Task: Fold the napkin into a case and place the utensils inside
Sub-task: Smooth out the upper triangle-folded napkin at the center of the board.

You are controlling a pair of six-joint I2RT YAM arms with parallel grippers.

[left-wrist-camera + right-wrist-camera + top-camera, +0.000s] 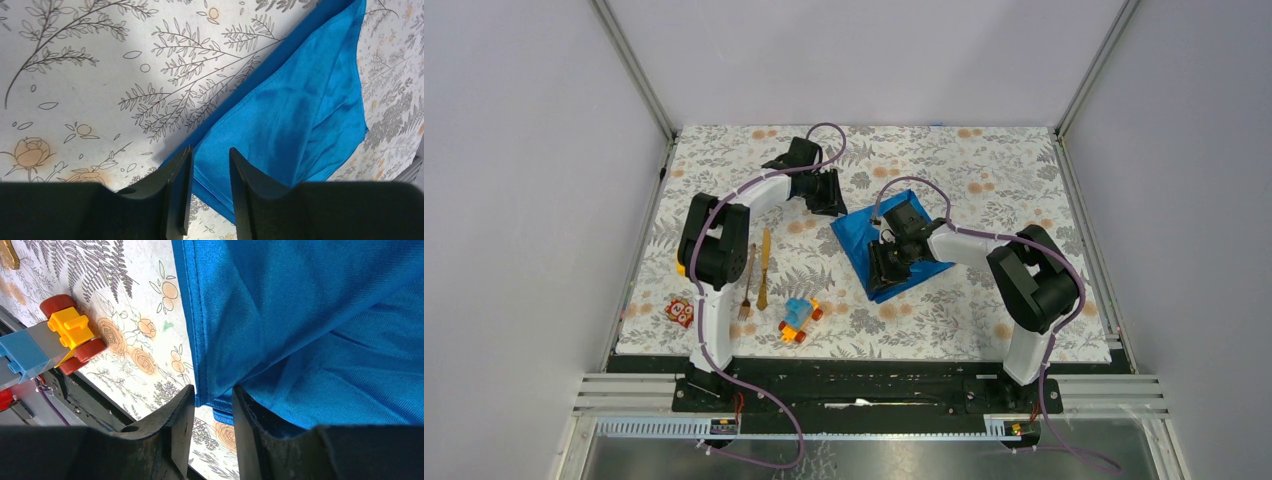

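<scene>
The bright blue napkin (861,238) lies folded on the flowered cloth right of centre. My left gripper (829,195) hovers at its upper-left edge. In the left wrist view the gripper (210,149) is open, with the napkin (290,110) hem showing in the gap and nothing pinched. My right gripper (884,270) is over the napkin's near part. Its jaws (213,387) stand apart at a layered corner of the napkin (310,315), one finger (250,415) against the cloth. The golden fork (747,285) and knife (764,268) lie side by side at the left, beside the left arm.
A blue-and-orange toy car (799,320) sits near the front edge, also seen as the car (55,340) in the right wrist view. A red patterned block (680,312) lies at the front left. Grey walls close in the table (984,160) on three sides.
</scene>
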